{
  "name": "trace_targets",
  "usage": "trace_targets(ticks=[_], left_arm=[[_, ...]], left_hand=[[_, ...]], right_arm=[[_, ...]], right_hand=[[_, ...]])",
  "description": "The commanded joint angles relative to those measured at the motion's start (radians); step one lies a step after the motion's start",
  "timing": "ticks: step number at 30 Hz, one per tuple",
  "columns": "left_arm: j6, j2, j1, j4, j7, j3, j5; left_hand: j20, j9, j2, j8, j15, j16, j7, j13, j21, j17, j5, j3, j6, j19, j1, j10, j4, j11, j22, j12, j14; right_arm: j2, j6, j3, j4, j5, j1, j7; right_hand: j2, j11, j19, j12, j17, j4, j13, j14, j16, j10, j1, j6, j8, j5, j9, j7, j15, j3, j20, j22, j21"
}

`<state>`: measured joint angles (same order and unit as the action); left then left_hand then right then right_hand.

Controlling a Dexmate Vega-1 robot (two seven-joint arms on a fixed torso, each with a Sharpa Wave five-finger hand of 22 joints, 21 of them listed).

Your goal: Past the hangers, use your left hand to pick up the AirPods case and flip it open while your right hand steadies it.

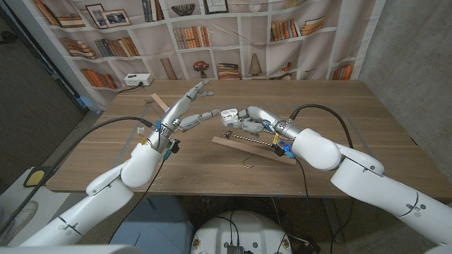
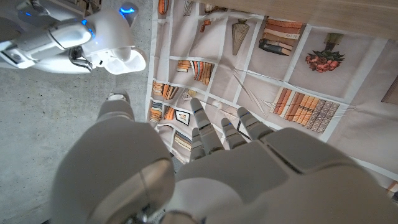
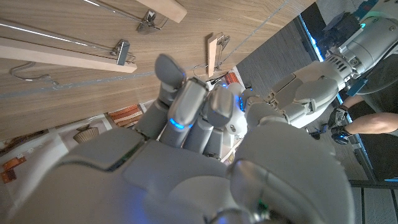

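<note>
Both arms meet above the middle of the desk (image 1: 367, 120), just beyond a wooden hanger (image 1: 251, 146) that lies near the right forearm; a second hanger (image 1: 158, 103) lies farther back on the robot's left. The AirPods case (image 1: 227, 113), small and white, sits off the desk surface between the two hands. The right hand (image 1: 248, 120) has its fingers (image 3: 186, 106) curled around the case, whose white body shows between them in the right wrist view, so this hand appears to be grasping it. The left hand (image 1: 185, 109) reaches toward the case with most fingers (image 2: 202, 127) extended and spread; one or two lower fingers come up to or touch the case, but whether they pinch it cannot be told from these views. In the head view the case looks parted at its top, which suggests the lid is already raised or partly raised, though the object is too small to confirm this. Judged from this arrangement, the pick-up is done and the case is steadied by the right hand; the opening step is either under way or just completed. What remains, at most, is to finish swinging the lid fully back.
</note>
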<state>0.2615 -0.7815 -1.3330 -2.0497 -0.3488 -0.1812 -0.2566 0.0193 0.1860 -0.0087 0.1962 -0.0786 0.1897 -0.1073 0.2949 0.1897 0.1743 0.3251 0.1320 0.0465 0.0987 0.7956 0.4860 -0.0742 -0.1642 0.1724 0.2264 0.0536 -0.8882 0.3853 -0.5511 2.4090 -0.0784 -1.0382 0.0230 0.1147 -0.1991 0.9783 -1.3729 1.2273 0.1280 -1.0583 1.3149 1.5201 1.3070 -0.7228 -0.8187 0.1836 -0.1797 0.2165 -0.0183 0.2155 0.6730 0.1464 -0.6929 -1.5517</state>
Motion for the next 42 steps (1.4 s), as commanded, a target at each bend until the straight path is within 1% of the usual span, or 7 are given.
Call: trace_targets(ticks=[1, 7, 18, 23, 30, 36, 42], left_arm=[[0.041, 0.038, -0.013, 0.028, -0.044, 0.012, 0.015], [0.056, 0.063, -0.017, 0.037, -0.059, 0.012, 0.030], [0.142, 0.148, -0.040, 0.087, -0.168, -0.013, -0.011], [0.183, 0.170, -0.053, 0.116, -0.194, -0.007, 0.001], [0.281, 0.190, -0.049, 0.174, -0.184, 0.029, 0.098], [0.330, 0.199, -0.072, 0.174, -0.175, 0.071, 0.099], [0.370, 0.220, -0.083, 0.189, -0.150, 0.086, 0.117]], left_hand=[[-0.011, 0.003, -0.003, 0.005, -0.009, 0.005, -0.011, 0.001, 0.003, 0.005, -0.001, -0.010, 0.009, 0.004, -0.020, 0.014, 0.006, -0.003, 0.000, 0.004, 0.005], [-0.002, 0.003, 0.006, 0.003, -0.002, 0.009, 0.002, -0.001, 0.003, 0.007, -0.006, -0.019, 0.007, 0.006, -0.044, 0.017, 0.022, 0.007, 0.001, 0.004, 0.010], [-0.010, 0.003, 0.024, 0.005, -0.013, 0.017, -0.007, -0.005, 0.007, 0.012, -0.013, -0.040, 0.017, 0.019, -0.106, 0.033, 0.062, 0.008, 0.001, 0.006, 0.025], [-0.013, 0.003, 0.022, 0.005, -0.017, 0.017, -0.011, -0.007, 0.008, 0.012, -0.014, -0.050, 0.018, 0.023, -0.126, 0.040, 0.073, 0.009, 0.001, 0.006, 0.028], [-0.017, 0.002, 0.015, 0.004, -0.019, 0.018, -0.015, -0.010, 0.008, 0.012, -0.016, -0.066, 0.019, 0.025, -0.153, 0.040, 0.087, 0.014, 0.002, 0.004, 0.031], [-0.017, 0.002, 0.012, 0.002, -0.015, 0.016, -0.013, -0.011, 0.007, 0.012, -0.016, -0.073, 0.017, 0.026, -0.163, 0.037, 0.093, 0.019, 0.001, 0.002, 0.029], [-0.014, 0.001, 0.010, 0.000, -0.012, 0.015, -0.008, -0.013, 0.006, 0.011, -0.016, -0.078, 0.012, 0.025, -0.169, 0.033, 0.095, 0.022, 0.001, -0.001, 0.027]], right_arm=[[-0.010, -0.022, 0.025, -0.028, 0.081, 0.011, -0.015], [-0.017, -0.050, 0.050, -0.047, 0.131, 0.008, -0.021], [-0.038, -0.095, 0.061, -0.077, 0.180, 0.012, -0.012], [-0.023, -0.078, 0.040, -0.084, 0.192, 0.038, -0.001], [0.012, -0.050, 0.018, -0.092, 0.215, 0.085, 0.004], [0.045, -0.053, -0.013, -0.119, 0.220, 0.113, -0.002], [0.055, -0.051, -0.029, -0.118, 0.227, 0.117, -0.009]], right_hand=[[0.070, -0.006, 0.008, -0.003, 0.001, 0.000, -0.001, 0.008, 0.002, 0.000, -0.058, -0.212, 0.008, -0.008, 0.002, 0.001, -0.003, 0.005, 0.065, -0.003, -0.006], [0.070, -0.006, 0.009, -0.004, 0.001, 0.000, -0.002, 0.008, 0.002, 0.003, -0.059, -0.213, 0.008, -0.008, 0.002, 0.003, -0.003, 0.005, 0.065, -0.004, -0.007], [0.070, -0.006, 0.011, -0.007, 0.001, -0.001, -0.003, 0.009, 0.002, 0.007, -0.059, -0.216, 0.009, -0.009, 0.003, 0.003, -0.003, 0.005, 0.065, -0.009, -0.008], [0.070, -0.006, 0.013, -0.008, 0.001, -0.001, -0.004, 0.010, 0.002, 0.006, -0.059, -0.215, 0.008, -0.009, 0.003, 0.004, -0.003, 0.005, 0.065, -0.012, -0.009], [0.071, -0.006, 0.013, -0.008, 0.001, -0.001, -0.005, 0.011, 0.003, 0.005, -0.059, -0.216, 0.009, -0.010, 0.003, 0.003, -0.003, 0.005, 0.065, -0.013, -0.008], [0.070, -0.006, 0.015, -0.007, 0.001, 0.000, -0.002, 0.012, 0.003, 0.006, -0.060, -0.218, 0.009, -0.010, 0.003, 0.001, -0.003, 0.006, 0.064, -0.018, -0.008], [0.070, -0.006, 0.015, -0.010, 0.001, -0.001, -0.005, 0.014, 0.003, 0.007, -0.060, -0.220, 0.008, -0.011, 0.003, 0.001, -0.003, 0.006, 0.065, -0.021, -0.007]])
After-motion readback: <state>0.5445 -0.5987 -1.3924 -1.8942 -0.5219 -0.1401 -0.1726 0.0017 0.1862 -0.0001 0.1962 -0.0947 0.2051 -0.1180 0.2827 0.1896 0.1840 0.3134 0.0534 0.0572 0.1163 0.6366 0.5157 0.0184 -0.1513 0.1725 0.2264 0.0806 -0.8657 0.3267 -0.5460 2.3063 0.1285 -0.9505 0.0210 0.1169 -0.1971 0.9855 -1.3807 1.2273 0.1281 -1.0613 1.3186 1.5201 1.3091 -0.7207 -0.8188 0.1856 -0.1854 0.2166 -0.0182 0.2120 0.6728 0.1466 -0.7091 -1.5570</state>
